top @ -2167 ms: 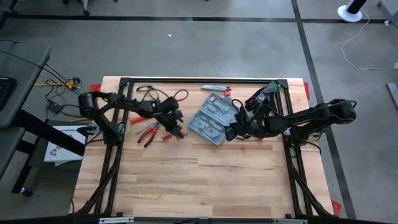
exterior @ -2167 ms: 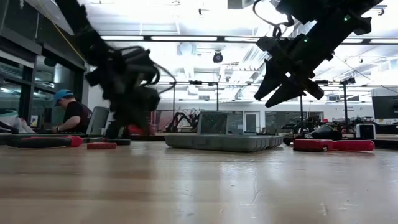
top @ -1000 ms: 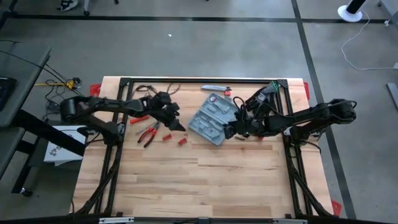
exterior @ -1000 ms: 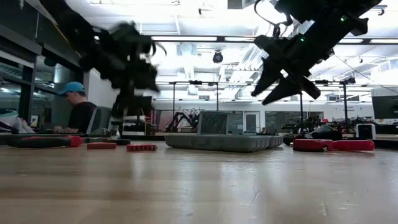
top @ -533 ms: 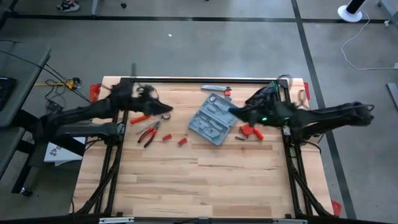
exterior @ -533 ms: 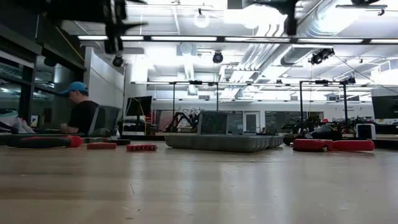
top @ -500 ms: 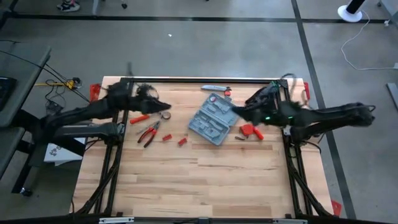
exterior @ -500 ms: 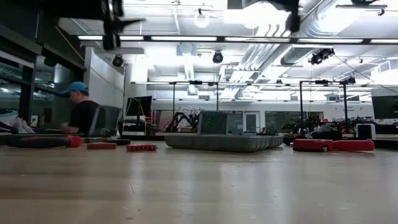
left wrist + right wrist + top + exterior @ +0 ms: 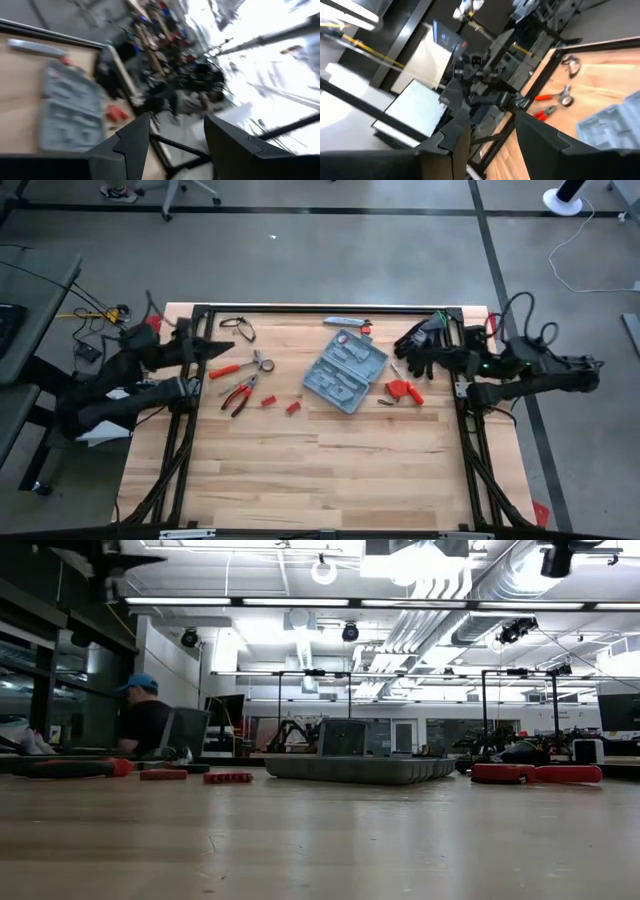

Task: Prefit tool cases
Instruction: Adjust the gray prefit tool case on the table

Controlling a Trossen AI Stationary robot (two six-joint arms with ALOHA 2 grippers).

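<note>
We are seeing the tool case lying open mid-tabletop, toward the far edge. Left end effector is hanging over the left edge, right end effector over the right edge; both parted, holding nothing. The near half is offering open room.

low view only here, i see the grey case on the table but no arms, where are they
Observer: The left end effector hangs over the table's left edge, open and empty.
Operator: and the right one
Observer: The right end effector is at the right edge, next to the black gloves, open and empty.
Operator: is the case open or closed
Observer: From above, the tool case lies open with its moulded recesses facing up, at an angle to the table edges.
</note>
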